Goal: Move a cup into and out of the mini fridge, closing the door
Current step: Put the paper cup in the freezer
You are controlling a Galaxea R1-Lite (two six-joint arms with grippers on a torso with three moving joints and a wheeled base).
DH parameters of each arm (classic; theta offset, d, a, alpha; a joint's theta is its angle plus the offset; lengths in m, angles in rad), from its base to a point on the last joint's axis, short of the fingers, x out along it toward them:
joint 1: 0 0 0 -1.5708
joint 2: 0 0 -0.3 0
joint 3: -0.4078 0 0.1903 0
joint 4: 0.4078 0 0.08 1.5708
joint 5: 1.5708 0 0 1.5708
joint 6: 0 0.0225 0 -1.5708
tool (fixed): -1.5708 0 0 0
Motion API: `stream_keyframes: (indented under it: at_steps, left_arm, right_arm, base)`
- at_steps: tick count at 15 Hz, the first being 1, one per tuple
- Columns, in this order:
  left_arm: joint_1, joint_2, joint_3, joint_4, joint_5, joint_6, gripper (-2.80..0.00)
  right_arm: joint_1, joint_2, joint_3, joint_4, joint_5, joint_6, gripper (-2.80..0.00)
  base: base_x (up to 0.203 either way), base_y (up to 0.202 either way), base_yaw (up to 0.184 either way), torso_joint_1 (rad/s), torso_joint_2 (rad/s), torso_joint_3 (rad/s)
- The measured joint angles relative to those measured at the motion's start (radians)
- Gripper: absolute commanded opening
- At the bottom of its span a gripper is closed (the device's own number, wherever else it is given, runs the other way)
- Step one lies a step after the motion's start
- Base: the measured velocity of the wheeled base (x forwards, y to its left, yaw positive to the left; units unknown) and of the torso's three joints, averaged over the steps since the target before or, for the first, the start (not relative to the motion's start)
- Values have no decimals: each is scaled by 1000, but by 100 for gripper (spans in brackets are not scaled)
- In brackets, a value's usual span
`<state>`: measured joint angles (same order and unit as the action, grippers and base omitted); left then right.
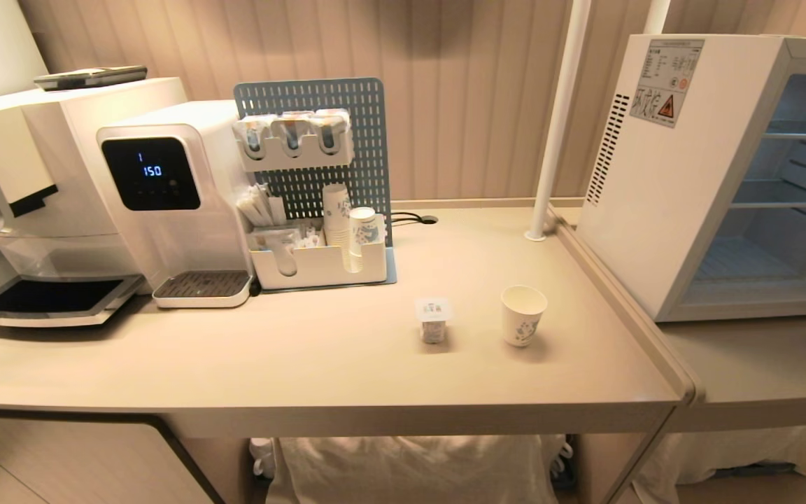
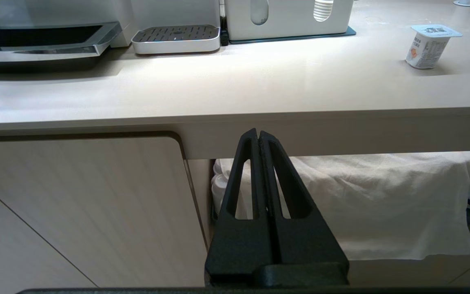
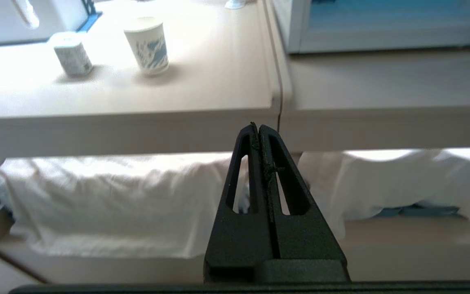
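Observation:
The white paper cup with a blue-green print stands upright on the beige counter, and shows too in the right wrist view as the cup. The white mini fridge sits to its right on a lower surface, its inside with wire shelves exposed. Only a sliver at the far right edge may be the door, swung open. Neither arm shows in the head view. Both hang below the counter's front edge: the left gripper shut and empty, the right gripper shut and empty.
A small plastic pot with a foil lid stands left of the cup. Behind are a white organiser with stacked cups, a water dispenser and a coffee machine. A white pole rises beside the fridge. White cloth lies under the counter.

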<state>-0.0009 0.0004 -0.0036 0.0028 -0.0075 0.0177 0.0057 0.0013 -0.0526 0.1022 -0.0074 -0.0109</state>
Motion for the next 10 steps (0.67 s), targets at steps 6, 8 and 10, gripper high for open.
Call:
stream_keyframes:
  at_steps: [6, 8, 10]
  left_arm:
    - [0, 0, 0, 0, 0, -10, -280]
    - [0, 0, 0, 0, 0, -10, -280]
    - [0, 0, 0, 0, 0, -7, -280]
  right_arm:
    - [9, 213, -566, 143, 6, -12, -280]
    - [27, 422, -713, 224, 66, -16, -280]
    - [37, 646, -765, 204, 207, -51, -280]
  base:
    - [0, 0, 0, 0, 0, 0]
    - [0, 0, 0, 0, 0, 0]
    - [0, 0, 0, 0, 0, 0]
